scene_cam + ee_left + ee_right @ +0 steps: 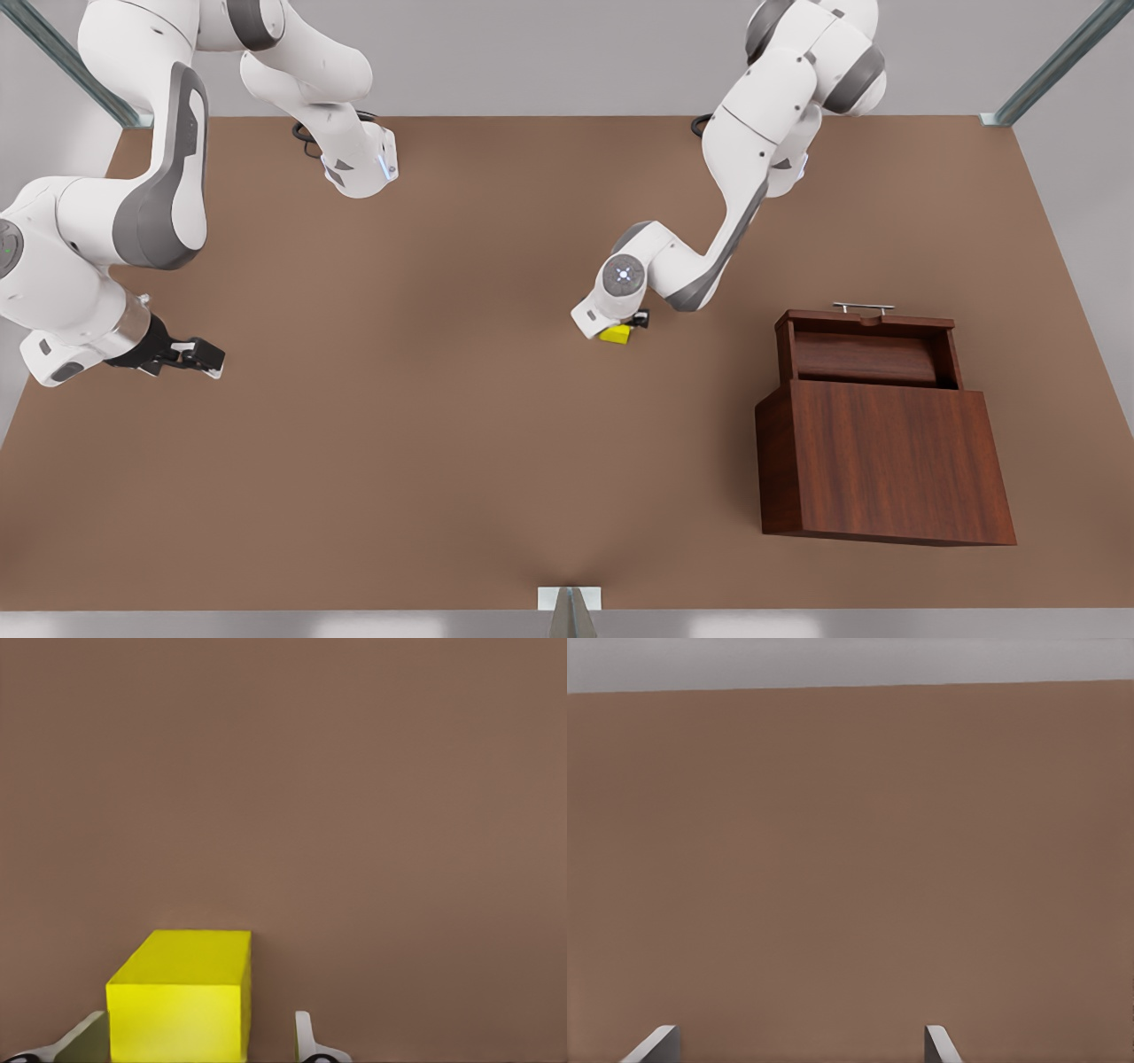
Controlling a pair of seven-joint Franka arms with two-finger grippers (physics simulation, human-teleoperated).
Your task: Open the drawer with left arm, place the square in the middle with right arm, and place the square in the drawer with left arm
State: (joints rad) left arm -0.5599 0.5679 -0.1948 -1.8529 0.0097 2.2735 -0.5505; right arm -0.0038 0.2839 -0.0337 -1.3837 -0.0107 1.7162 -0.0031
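While the left gripper [625, 326] straddles the square [616, 334] mid-table with fingers apart, the right gripper [202, 356] waits parted near the table [425, 461] edge.

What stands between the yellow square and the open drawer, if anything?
Nothing visible does. The square lies at the left gripper, between its open fingers. Bare table runs from there to the open drawer. The right gripper waits far away.

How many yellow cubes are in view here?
1. The yellow cube sits mid-table between the open fingers of the left gripper. The drawer is open; no cube shows in its visible part.
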